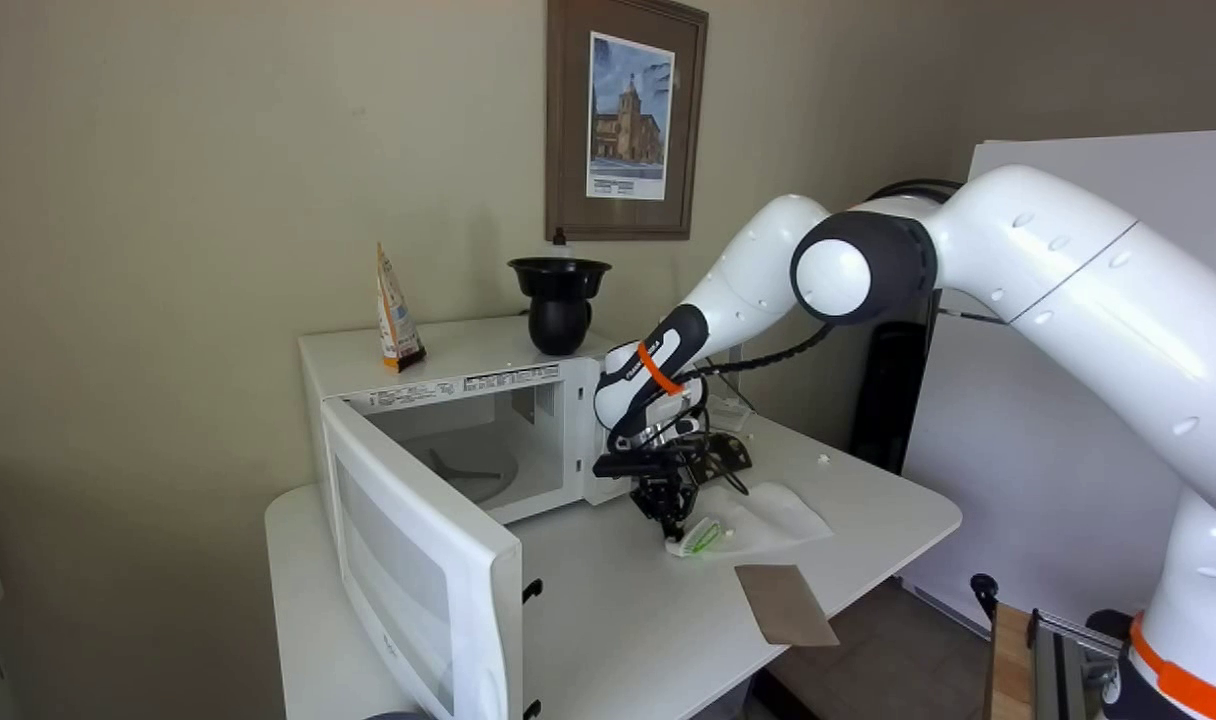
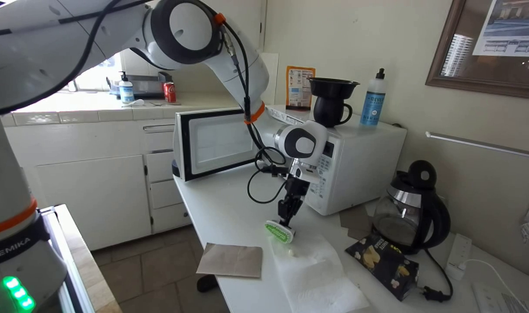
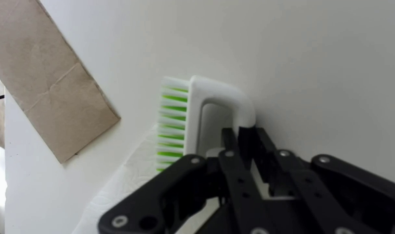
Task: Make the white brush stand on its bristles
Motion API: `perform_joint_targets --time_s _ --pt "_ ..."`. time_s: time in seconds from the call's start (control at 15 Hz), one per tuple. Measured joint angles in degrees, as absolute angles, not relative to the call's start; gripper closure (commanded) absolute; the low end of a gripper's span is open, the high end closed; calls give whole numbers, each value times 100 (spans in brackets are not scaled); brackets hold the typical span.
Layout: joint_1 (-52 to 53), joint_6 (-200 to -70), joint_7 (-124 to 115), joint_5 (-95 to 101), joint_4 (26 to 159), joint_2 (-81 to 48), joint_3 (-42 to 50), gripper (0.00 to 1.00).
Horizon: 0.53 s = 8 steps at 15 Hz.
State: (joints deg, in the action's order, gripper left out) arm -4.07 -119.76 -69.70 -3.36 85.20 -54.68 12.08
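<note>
Pale counter (image 3: 129,71) across the wrist view; white brush (image 3: 193,120) mid-frame, bristles (image 3: 172,117) facing left; your hand (image 3: 245,130), nearly closed, grips its handle (image 3: 244,112); risk: rounded handle could swivel as you tilt, landing bristles skewed

One brush (image 3: 192,123), one gripper (image 3: 244,133), one arm (image 1: 1078,265), one table (image 2: 221,204), one microwave (image 2: 369,161) and one white sheet (image 2: 312,278) show. In an exterior view, the upper-right bottle (image 2: 372,106) and the upper-left bottle (image 2: 126,90) make two, as do the orange bag (image 2: 299,89) at upper centre and the black bag (image 2: 382,266) at lower right. The brown piece (image 2: 229,261) at lower centre and the brown scrap (image 2: 353,219) right of centre (partly hidden) make two at least. Mug (image 2: 327,111), bowl (image 2: 333,89), can (image 2: 169,92) and kettle (image 2: 410,213) number one each.
</note>
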Motion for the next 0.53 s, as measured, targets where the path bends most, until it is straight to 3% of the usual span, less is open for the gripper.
perform_joint_targets --time_s 0.53 --pt "-450 -13003 -6527 -699 9070 -4789 994 95"
